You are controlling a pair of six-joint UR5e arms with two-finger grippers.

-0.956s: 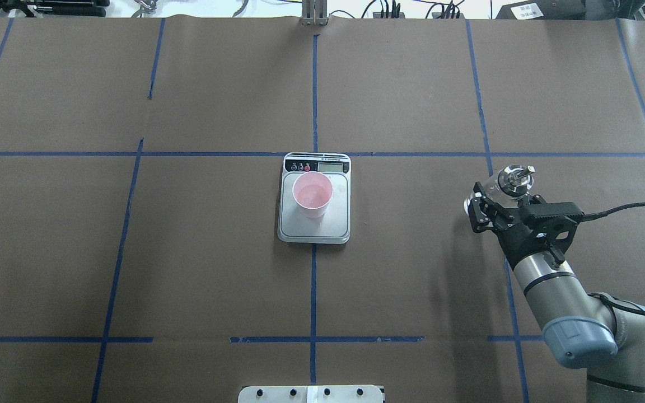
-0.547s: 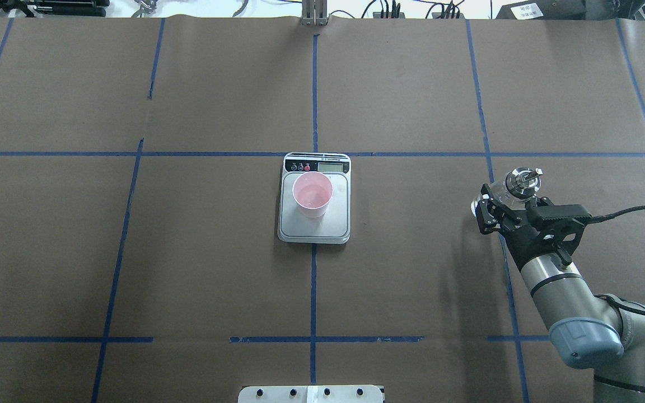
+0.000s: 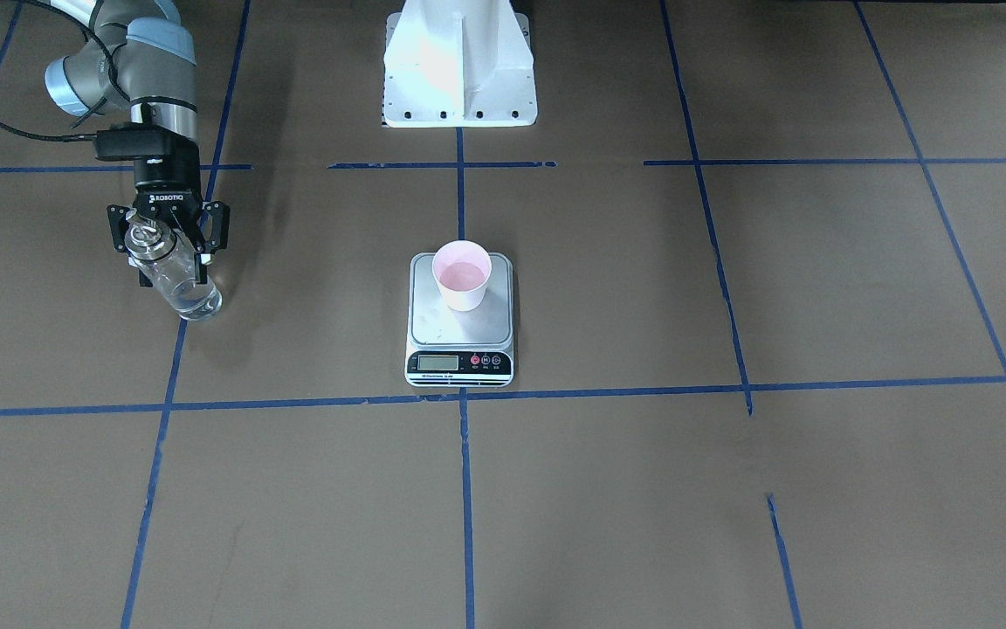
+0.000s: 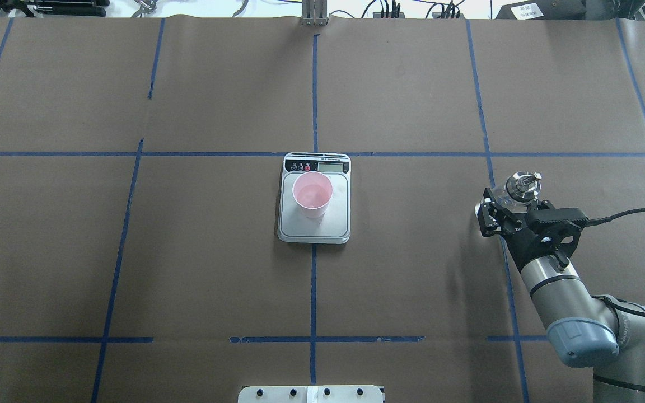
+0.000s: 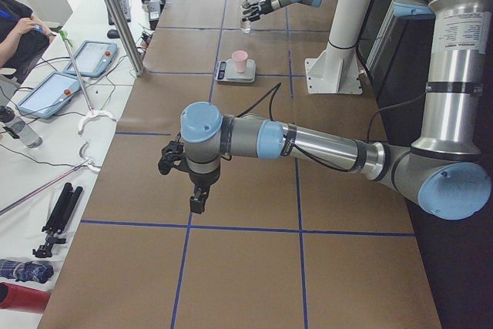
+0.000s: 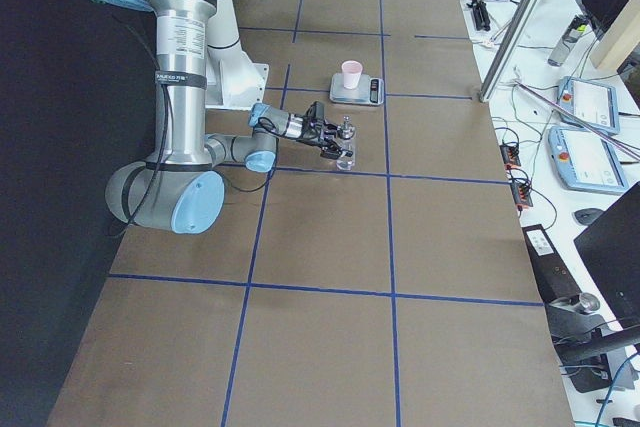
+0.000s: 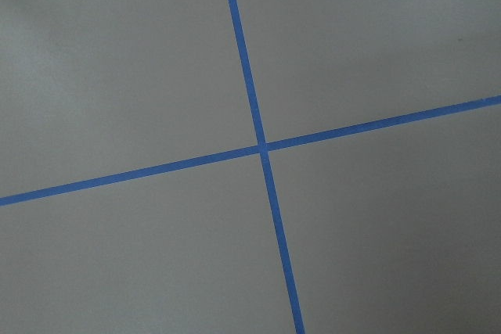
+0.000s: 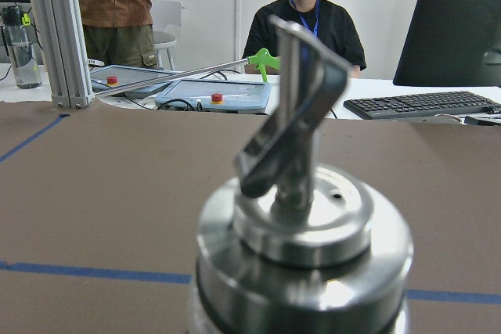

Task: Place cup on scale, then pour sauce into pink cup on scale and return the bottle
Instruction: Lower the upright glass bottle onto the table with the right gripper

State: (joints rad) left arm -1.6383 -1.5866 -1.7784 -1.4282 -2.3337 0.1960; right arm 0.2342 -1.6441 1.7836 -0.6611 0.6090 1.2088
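Observation:
The pink cup stands upright on the silver scale at the table's middle, also in the front view: cup, scale. My right gripper is shut on the clear glass bottle far right of the scale. The front view shows the bottle upright between the fingers, base at or just above the paper. Its metal spout fills the right wrist view. My left gripper hangs over bare table in the left side view only; I cannot tell whether it is open.
The table is covered in brown paper with blue tape lines. The white robot base stands at the robot's edge. Operators, tablets and a keyboard lie beyond the far edge. An aluminium post stands at the far middle.
My right gripper has carried the bottle slightly right and toward the robot, and lower. The cup and scale have not moved.

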